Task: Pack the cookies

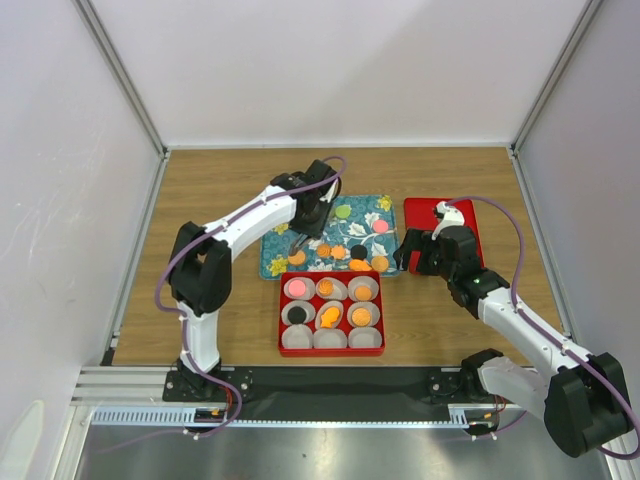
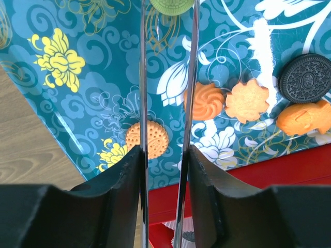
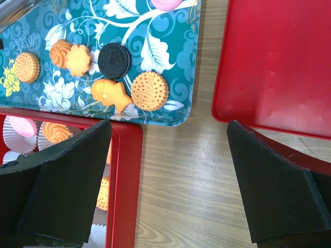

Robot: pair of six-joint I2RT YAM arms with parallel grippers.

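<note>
Fingers (image 3: 67, 175) of right end effector (image 3: 168, 181) wide apart, clearest in its wrist view; those of left end effector (image 2: 166, 62) much closer together.

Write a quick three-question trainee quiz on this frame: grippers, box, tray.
1. True or false: the right gripper is shut on something.
2. Which row of paper cups in the red box stands empty? A: far row. B: middle row. C: row nearest the arm bases.
3. What colour is the fish-shaped cookie on the tray?

Key:
1. False. It is open and holds nothing.
2. C.
3. Orange.
</note>
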